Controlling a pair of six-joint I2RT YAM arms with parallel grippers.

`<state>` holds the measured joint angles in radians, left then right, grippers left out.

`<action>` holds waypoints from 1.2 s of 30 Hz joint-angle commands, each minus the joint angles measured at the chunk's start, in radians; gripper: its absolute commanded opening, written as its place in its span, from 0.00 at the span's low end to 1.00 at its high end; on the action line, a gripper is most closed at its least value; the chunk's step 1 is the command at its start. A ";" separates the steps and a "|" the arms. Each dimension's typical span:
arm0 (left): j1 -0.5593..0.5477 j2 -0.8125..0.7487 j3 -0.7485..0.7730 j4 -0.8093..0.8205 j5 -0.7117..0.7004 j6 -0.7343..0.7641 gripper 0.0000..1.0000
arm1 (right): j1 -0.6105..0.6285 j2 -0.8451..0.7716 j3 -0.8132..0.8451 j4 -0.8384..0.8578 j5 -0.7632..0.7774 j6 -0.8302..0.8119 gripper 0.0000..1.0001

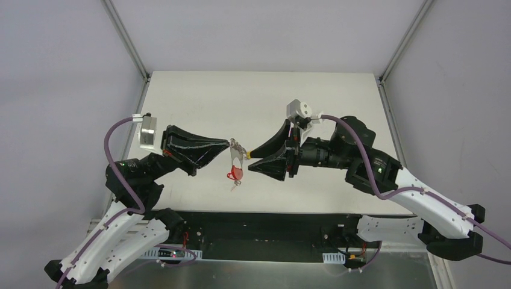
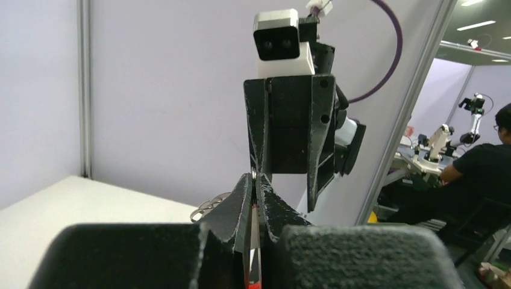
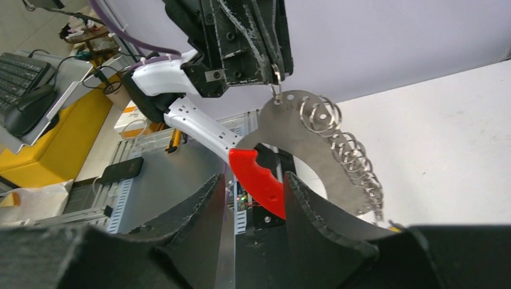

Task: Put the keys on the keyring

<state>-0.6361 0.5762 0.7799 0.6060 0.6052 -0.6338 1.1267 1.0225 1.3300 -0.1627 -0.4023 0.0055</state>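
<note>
My left gripper is shut on a small metal ring and holds it above the table. From the ring hang a curved silver plate ending in a thick red curved piece, and a chain of small split rings. My right gripper is open, and its fingers stand by the edge of the plate without closing on it. In the left wrist view the plate shows edge-on between the shut fingers. A small yellow bit shows by the right fingertip. No key shows clearly.
The white table has grey walls behind and at both sides, with metal frame posts at the back corners. A black rail runs along its near edge between the arm bases. The hanging red piece is well above the table's front middle.
</note>
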 commanded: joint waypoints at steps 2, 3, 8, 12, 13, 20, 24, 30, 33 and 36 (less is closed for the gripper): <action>-0.010 -0.002 -0.009 0.188 -0.062 -0.055 0.00 | 0.019 0.028 0.034 0.101 0.091 -0.101 0.43; -0.010 0.000 -0.008 0.193 -0.061 -0.058 0.00 | 0.020 0.037 0.038 0.103 0.090 -0.118 0.43; -0.010 -0.011 -0.007 0.201 -0.065 -0.068 0.00 | 0.020 0.044 0.024 0.154 0.057 -0.214 0.42; -0.010 -0.025 -0.013 0.203 -0.070 -0.076 0.00 | 0.021 0.036 0.009 0.204 0.023 -0.272 0.41; -0.010 -0.028 -0.016 0.202 -0.074 -0.078 0.00 | 0.020 0.036 0.009 0.214 0.011 -0.278 0.41; -0.010 -0.035 -0.022 0.210 -0.078 -0.081 0.00 | 0.020 0.068 0.048 0.242 -0.030 -0.319 0.41; -0.010 -0.032 -0.022 0.216 -0.076 -0.082 0.00 | 0.021 0.097 0.078 0.249 -0.065 -0.321 0.39; -0.010 -0.044 -0.026 0.213 -0.072 -0.084 0.00 | 0.022 0.141 0.121 0.264 -0.101 -0.311 0.37; -0.010 -0.053 -0.029 0.203 -0.071 -0.081 0.00 | 0.022 0.157 0.136 0.273 -0.116 -0.300 0.35; -0.010 -0.057 -0.024 0.189 -0.065 -0.075 0.00 | 0.021 0.167 0.144 0.289 -0.127 -0.279 0.34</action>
<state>-0.6361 0.5381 0.7536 0.7288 0.5411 -0.6991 1.1435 1.1854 1.4185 0.0414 -0.4820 -0.2901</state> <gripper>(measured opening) 0.006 0.351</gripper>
